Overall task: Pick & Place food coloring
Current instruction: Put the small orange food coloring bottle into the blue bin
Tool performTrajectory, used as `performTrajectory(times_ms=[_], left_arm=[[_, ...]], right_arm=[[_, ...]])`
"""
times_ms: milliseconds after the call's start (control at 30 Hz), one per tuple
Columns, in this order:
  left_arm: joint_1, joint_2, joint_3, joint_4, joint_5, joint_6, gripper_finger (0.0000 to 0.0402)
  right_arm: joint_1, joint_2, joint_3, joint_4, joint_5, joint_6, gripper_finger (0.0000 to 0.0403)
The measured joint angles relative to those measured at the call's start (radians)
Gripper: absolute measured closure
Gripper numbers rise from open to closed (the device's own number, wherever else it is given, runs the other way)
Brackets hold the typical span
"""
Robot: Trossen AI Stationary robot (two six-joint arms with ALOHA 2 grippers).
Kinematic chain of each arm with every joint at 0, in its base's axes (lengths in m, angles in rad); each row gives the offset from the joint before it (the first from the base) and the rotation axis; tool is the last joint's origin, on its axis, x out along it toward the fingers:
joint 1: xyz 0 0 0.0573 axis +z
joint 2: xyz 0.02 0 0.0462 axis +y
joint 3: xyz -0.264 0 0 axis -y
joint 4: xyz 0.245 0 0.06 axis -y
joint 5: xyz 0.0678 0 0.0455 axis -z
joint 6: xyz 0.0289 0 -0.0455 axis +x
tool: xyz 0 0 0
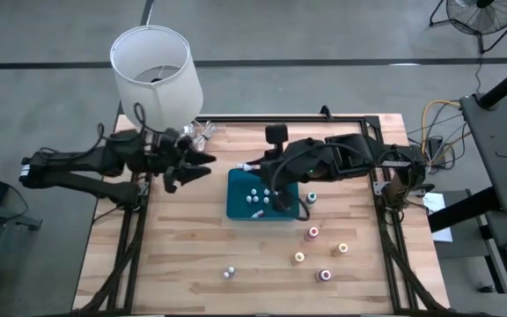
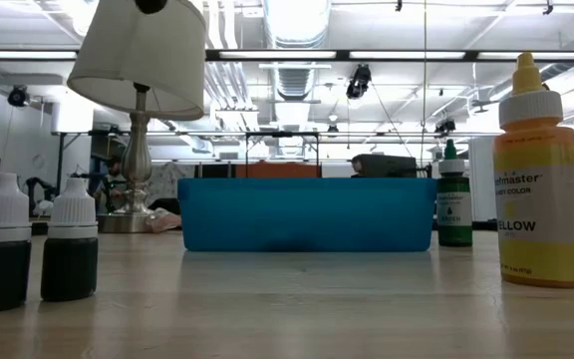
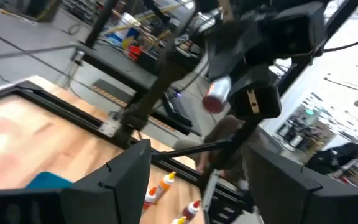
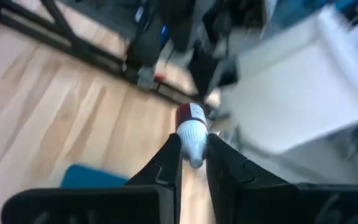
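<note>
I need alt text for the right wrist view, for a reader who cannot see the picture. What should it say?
The right gripper is shut on a small food coloring bottle with a white cap and a red label, the cap clamped between its two dark fingers. Below lie a light wooden table and one corner of a blue tray; the background is blurred.

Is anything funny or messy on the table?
Nothing is spilled or broken. The oddest sight is the right claw, shut on a red bottle and holding it tilted in the air, above the blue tray.

place: lab – exposed ceiling ducts (image 2: 297,70) | concrete floor (image 1: 42,35)
</note>
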Motion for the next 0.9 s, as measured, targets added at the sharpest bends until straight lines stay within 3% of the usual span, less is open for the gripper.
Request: performTrajectory(times_ms=[233, 433, 667, 900], left_arm=[[0.0, -0.114, -0.065, -0.016, -0.065, 0.002, 0.0177], [0.0, -0.14, -0.113, -0.022, -0.073, -0.004, 0.0177], [0.0, -0.135, -0.148, -0.014, -0.073, -0.026, 0.0177], [0.0, -0.135, -0.162, -0.008, -0.073, -0.029, 0.0177]], right_arm=[[-0.03, 0.002, -0.018, -0.192, -0.094, 0.26, 0.0364], [-0.067, 0.002, -0.09, -0.277, -0.15, 0.423, 0.0364], [-0.131, 0.002, -0.249, -0.313, -0.313, 0.596, 0.0364], [-0.162, 0.002, -0.472, -0.272, -0.403, 0.665, 0.0364]])
